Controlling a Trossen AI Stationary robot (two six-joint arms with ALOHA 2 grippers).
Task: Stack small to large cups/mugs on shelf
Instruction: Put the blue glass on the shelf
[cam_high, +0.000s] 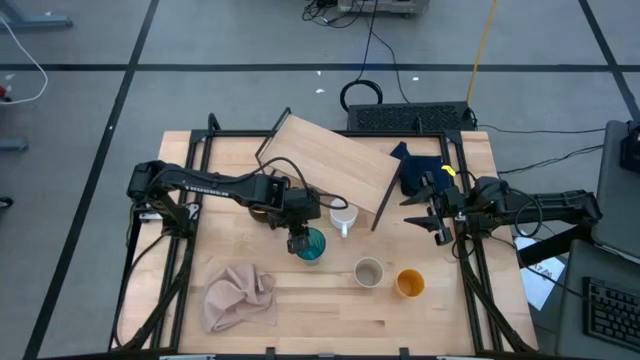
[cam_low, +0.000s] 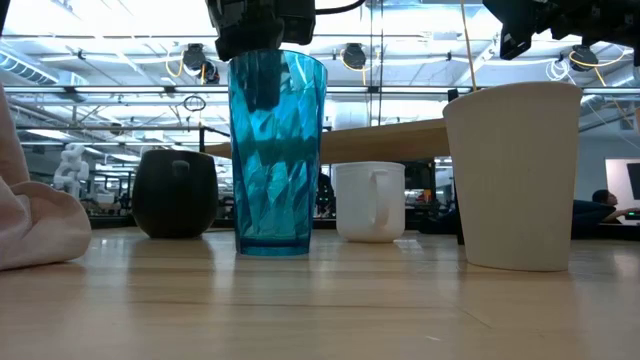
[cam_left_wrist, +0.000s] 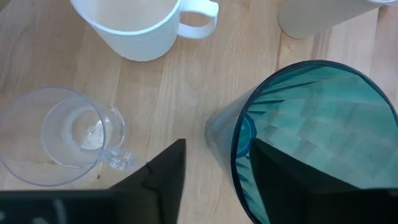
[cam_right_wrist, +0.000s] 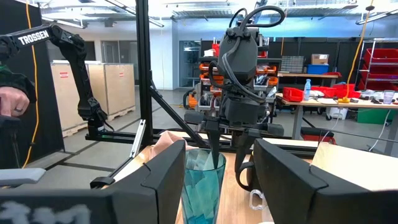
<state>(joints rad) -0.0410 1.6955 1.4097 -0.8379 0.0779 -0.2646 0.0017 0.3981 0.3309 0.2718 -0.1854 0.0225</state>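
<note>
The teal tumbler (cam_high: 312, 246) stands upright on its base on the table (cam_low: 270, 150), near the middle. My left gripper (cam_high: 300, 240) is above it and open, with one finger inside the tumbler and one outside (cam_left_wrist: 214, 146). The white mug (cam_high: 343, 218), the black mug (cam_low: 175, 192) and the clear glass (cam_left_wrist: 62, 134) stand close by. The beige cup (cam_high: 368, 272) and the orange cup (cam_high: 408, 284) stand nearer the front. The shelf (cam_high: 330, 160) sits askew at the back. My right gripper (cam_high: 440, 225) hovers open and empty at the right. My left gripper comes from above, pointing down, and straddles the tumbler's wall at the rim (cam_left_wrist: 239, 134). A gap shows between the outer finger (cam_left_wrist: 168, 180) and the wall. The inner finger (cam_left_wrist: 292, 180) lies close along the wall; whether it touches I cannot tell.
A pink cloth (cam_high: 240, 298) lies at the front left and a navy cloth (cam_high: 420, 170) at the back right. Black frame posts run along both table sides. A person's hand (cam_right_wrist: 12, 99) shows beyond the table.
</note>
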